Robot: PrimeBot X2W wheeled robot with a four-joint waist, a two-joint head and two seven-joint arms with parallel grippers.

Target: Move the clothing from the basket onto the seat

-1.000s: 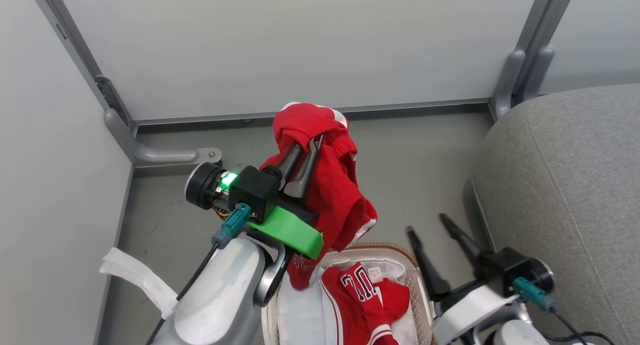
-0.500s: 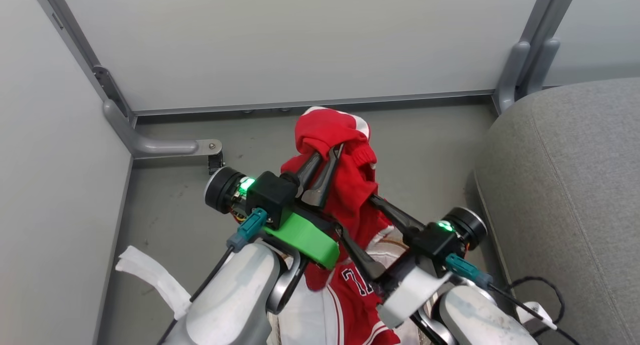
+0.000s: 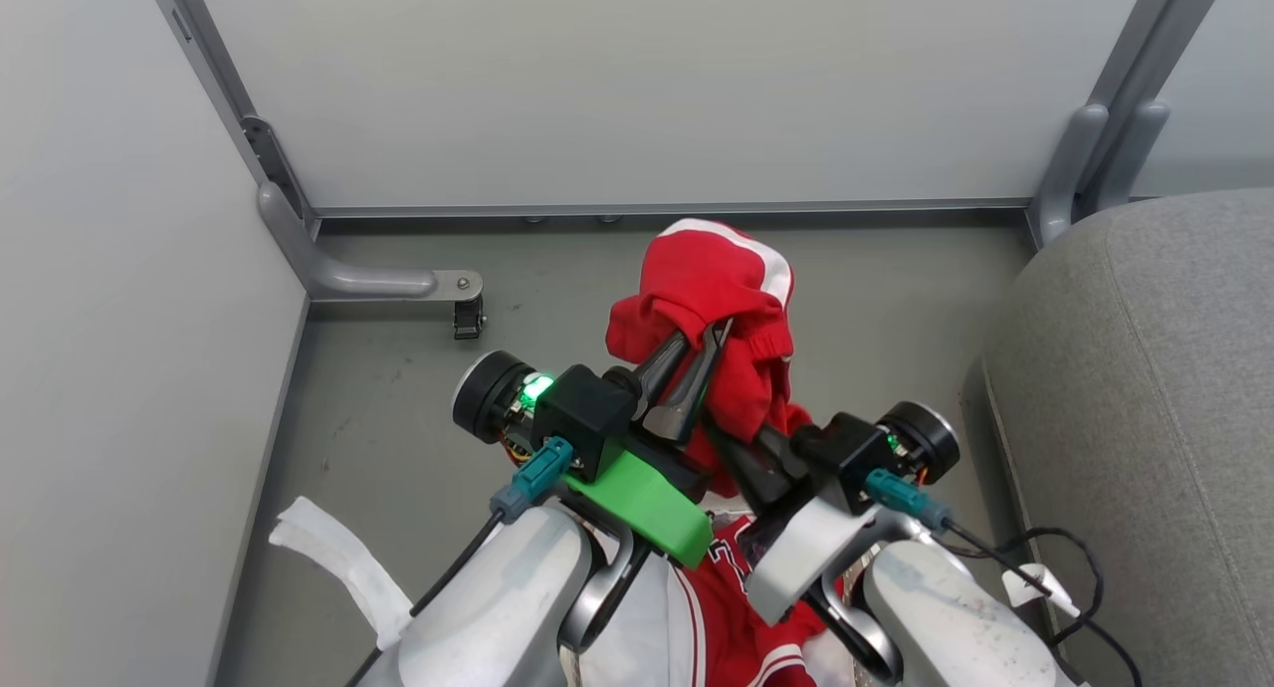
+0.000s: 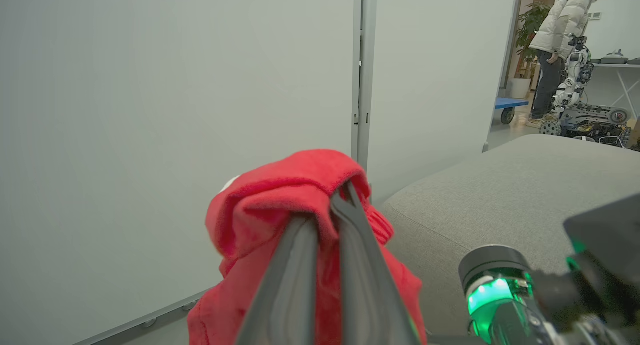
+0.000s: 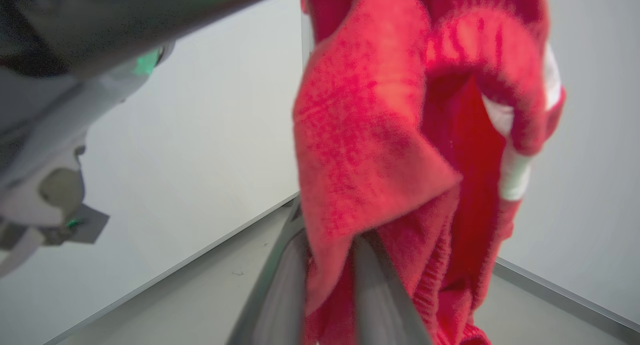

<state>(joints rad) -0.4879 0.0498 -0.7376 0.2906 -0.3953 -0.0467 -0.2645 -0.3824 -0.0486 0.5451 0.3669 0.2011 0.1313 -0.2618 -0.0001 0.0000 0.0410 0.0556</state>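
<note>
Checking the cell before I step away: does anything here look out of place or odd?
A crumpled white strip sticks out from the left arm above the grey floor, its near end hidden behind that arm. The bright red white-trimmed garment hangs bunched, pinched by the left gripper and the right gripper. Nothing looks torn.

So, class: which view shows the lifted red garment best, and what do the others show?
The head view: the red garment hangs from the left gripper, white trim visible, right gripper at its lower part. The left wrist view shows its bunched top; the right wrist view, a blurred close-up.
</note>
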